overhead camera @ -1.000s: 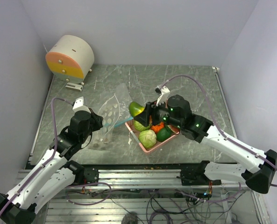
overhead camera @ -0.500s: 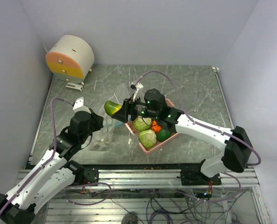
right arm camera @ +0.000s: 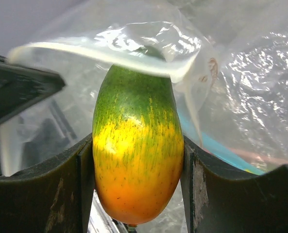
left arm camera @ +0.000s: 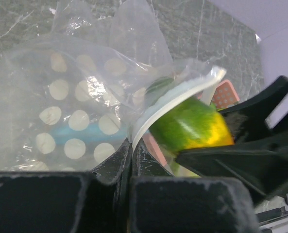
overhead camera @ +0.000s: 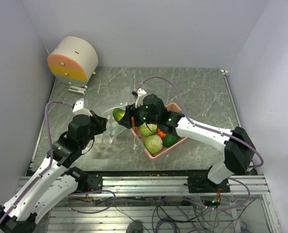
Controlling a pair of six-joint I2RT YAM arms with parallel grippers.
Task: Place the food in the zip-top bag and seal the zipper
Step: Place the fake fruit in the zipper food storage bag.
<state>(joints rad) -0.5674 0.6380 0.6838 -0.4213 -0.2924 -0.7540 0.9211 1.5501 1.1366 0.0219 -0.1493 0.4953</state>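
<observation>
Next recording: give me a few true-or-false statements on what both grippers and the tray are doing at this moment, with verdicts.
1. The right gripper grips a green-and-yellow toy mango. True.
2. The left gripper is open, clear of the bag. False: it is shut, pinching the mouth edge of the zip-top bag.
3. The pink tray holds nothing. False: two pale green cabbages and smaller pieces lie in it.
4. The toy mango's tip is at the bag's mouth. True.

Left pincer (left arm camera: 129,158) closed, right pincer (right arm camera: 136,150) clamped.
</observation>
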